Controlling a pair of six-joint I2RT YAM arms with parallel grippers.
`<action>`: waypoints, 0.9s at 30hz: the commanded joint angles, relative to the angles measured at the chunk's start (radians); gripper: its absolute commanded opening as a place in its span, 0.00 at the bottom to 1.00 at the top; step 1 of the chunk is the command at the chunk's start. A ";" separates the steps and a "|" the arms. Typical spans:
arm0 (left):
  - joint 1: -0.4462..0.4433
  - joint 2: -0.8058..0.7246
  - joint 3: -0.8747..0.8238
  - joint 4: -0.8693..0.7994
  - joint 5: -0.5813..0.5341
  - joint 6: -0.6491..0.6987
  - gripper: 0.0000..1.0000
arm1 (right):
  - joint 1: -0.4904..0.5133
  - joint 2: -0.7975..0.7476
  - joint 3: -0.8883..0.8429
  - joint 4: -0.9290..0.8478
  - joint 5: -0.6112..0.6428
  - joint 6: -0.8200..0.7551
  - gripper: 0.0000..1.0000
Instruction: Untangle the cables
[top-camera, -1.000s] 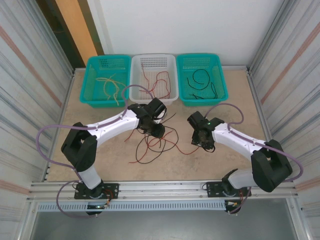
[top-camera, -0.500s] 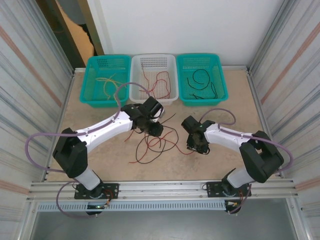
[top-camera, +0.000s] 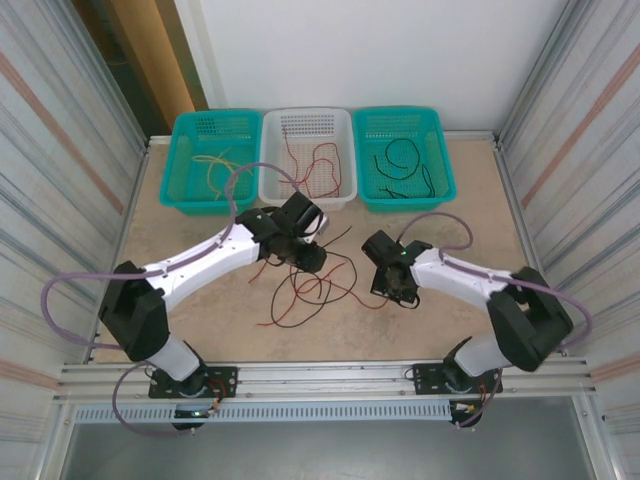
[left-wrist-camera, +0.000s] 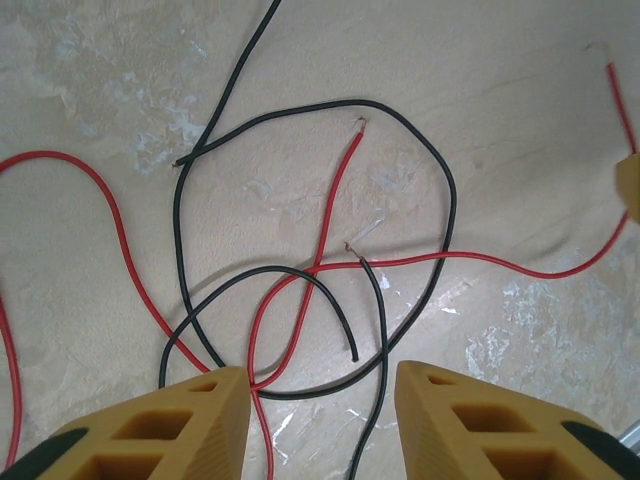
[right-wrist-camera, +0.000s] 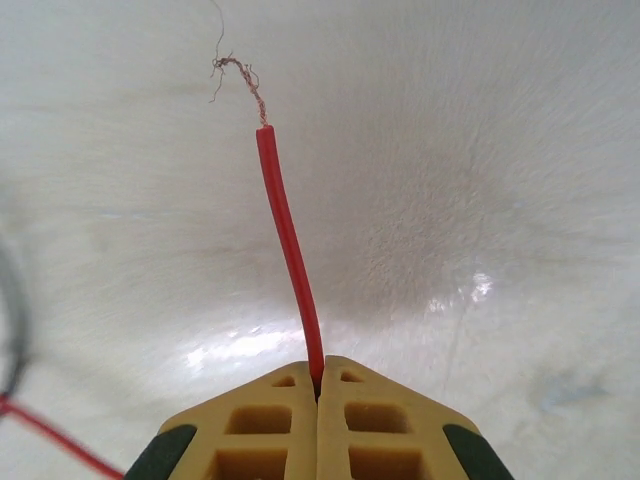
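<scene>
A tangle of red and black cables (top-camera: 306, 287) lies on the table between the arms. My left gripper (top-camera: 306, 257) hovers over its far edge. In the left wrist view the left gripper (left-wrist-camera: 320, 400) is open, and looped black cable (left-wrist-camera: 440, 175) and red cable (left-wrist-camera: 325, 215) lie on the table between and beyond its fingers (left-wrist-camera: 190, 425). My right gripper (top-camera: 392, 290) sits at the tangle's right side. In the right wrist view the right gripper (right-wrist-camera: 318, 375) is shut on a red cable (right-wrist-camera: 285, 235), whose frayed copper end (right-wrist-camera: 238, 72) sticks out ahead.
Three baskets stand along the back: a teal basket (top-camera: 182, 165) holding yellowish cables, a white basket (top-camera: 272, 150) holding red cables, and a teal basket (top-camera: 440, 150) holding black cables. Metal walls close both sides. Lilac hoses (top-camera: 245, 185) run along the arms.
The right gripper has moved left, closer to the tangle. The left arm's elbow has swung left and nearer, while its gripper stays over the tangle's far edge.
</scene>
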 joint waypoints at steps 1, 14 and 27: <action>-0.003 -0.095 -0.027 0.056 -0.001 0.035 0.45 | 0.040 -0.170 0.133 -0.090 0.197 -0.092 0.00; -0.029 -0.344 -0.093 0.345 0.115 0.134 0.65 | 0.135 -0.467 0.394 0.052 0.172 -0.448 0.00; -0.031 -0.212 -0.033 0.441 0.248 0.150 0.65 | 0.137 -0.539 0.427 0.191 0.026 -0.491 0.00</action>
